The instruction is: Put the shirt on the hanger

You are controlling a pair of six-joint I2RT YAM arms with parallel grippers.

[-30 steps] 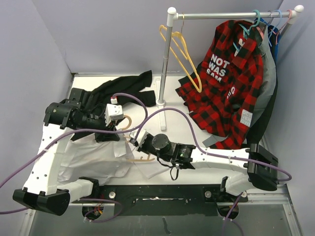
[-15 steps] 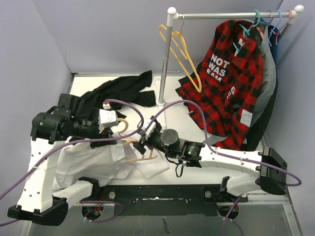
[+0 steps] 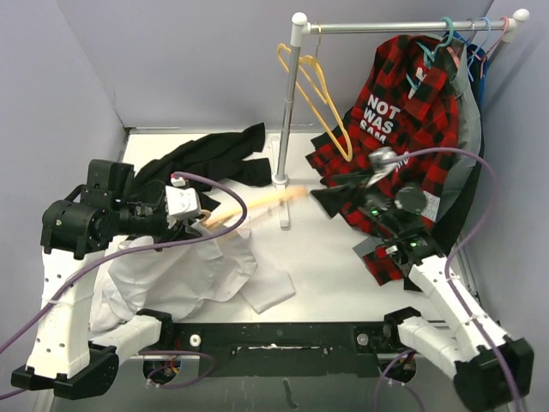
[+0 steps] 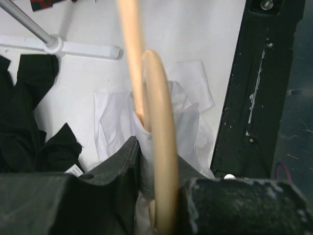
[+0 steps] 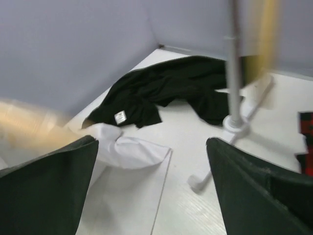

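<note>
My left gripper (image 3: 196, 220) is shut on the pale tan hanger (image 3: 257, 204), with white shirt fabric pinched in beside it. In the left wrist view the hanger's hook (image 4: 159, 142) runs up between the fingers (image 4: 122, 166), and the collar cloth is wrapped round its neck. The white shirt (image 3: 189, 275) hangs crumpled from that grip down onto the table. It also shows as the shirt (image 4: 188, 105) and the shirt (image 5: 129, 149) in the two wrist views. One hanger arm sticks out to the right, blurred. My right gripper (image 3: 330, 193) stands open and empty near the rack's base, away from the hanger. Its fingers (image 5: 58, 181) are spread wide.
A clothes rack pole (image 3: 287, 103) stands mid-table on a white foot (image 3: 281, 180). On its bar hang a yellow hanger (image 3: 322, 94), a red-and-black plaid shirt (image 3: 403, 137) and teal hangers (image 3: 446, 39). A black garment (image 3: 206, 159) lies at the back left.
My right gripper has opened, let go of the hanger and swung back right toward the plaid shirt. The left gripper keeps its hold, and the hanger's free arm now points right.
</note>
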